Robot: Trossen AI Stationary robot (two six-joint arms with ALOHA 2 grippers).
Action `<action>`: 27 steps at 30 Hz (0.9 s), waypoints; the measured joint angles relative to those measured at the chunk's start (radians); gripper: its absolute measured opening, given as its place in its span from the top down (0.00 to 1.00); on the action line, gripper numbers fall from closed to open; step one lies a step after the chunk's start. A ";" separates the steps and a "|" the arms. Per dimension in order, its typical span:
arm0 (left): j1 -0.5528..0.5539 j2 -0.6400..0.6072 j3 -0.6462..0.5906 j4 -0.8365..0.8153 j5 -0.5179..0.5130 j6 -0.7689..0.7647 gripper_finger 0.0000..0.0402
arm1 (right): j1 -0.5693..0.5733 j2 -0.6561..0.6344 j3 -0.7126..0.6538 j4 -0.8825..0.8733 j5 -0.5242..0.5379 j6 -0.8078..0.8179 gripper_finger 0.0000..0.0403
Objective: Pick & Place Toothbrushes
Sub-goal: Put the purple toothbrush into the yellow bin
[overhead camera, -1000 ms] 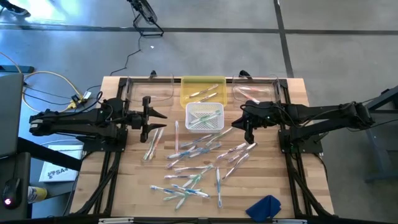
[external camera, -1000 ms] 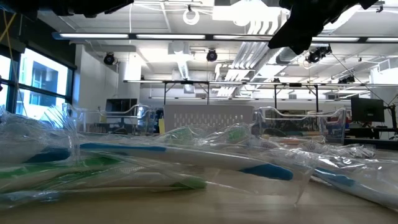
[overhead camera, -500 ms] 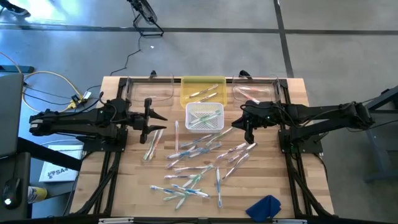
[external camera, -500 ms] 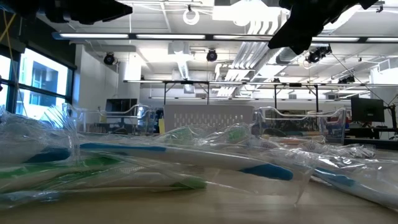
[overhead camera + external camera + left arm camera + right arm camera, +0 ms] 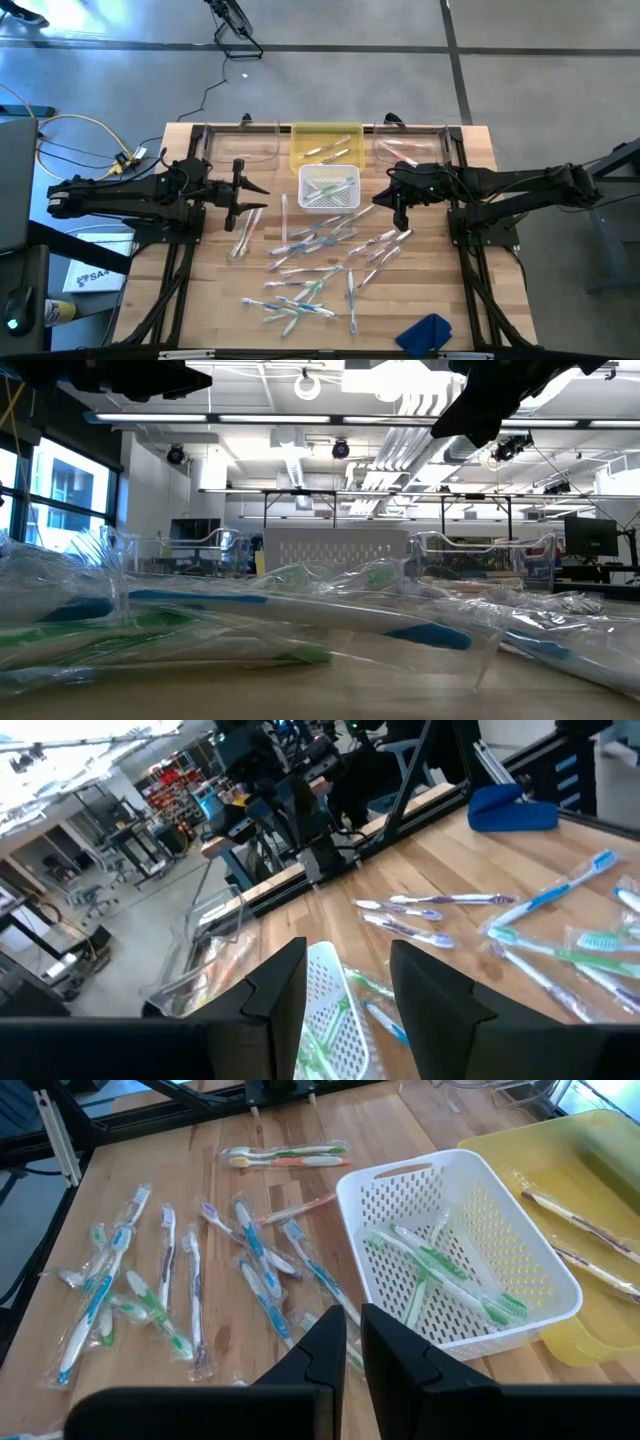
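Left gripper [image 5: 252, 196] hovered over the slatted wood table [image 5: 210, 300], jaws apart, empty. Thin plastic toothbrushes [image 5: 310, 262] in crinkly clear wrappers lay scattered mid-table; a few sat in the white perforated basket [image 5: 329, 188], more in the yellow tray [image 5: 325, 146] behind. Right gripper [image 5: 399, 210] hung beside the basket, jaws nearly closed, holding nothing. Blue cloth [image 5: 425, 333] lay at the near edge.

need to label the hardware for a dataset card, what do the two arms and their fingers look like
Both arms are matte black with jointed, tubular links. The left gripper and the right gripper each carry two flat, dark, blocky fingers. No markings are legible on them.
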 joint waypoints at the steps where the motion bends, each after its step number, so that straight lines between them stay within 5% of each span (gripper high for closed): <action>1: 0.000 0.000 0.000 0.000 -0.004 -0.008 0.65 | 0.000 0.000 0.000 0.000 0.000 0.000 0.93; 9: 0.000 0.000 0.000 0.009 -0.015 -0.049 0.65 | 0.000 0.000 0.000 -0.001 0.006 -0.104 0.93; 15: 0.000 0.000 0.002 0.071 -0.017 0.017 0.65 | -0.010 0.000 0.000 0.039 0.108 -0.284 0.93; 27: 0.001 0.000 0.002 0.081 -0.119 0.117 0.65 | -0.089 0.000 0.000 0.023 0.015 -0.172 0.93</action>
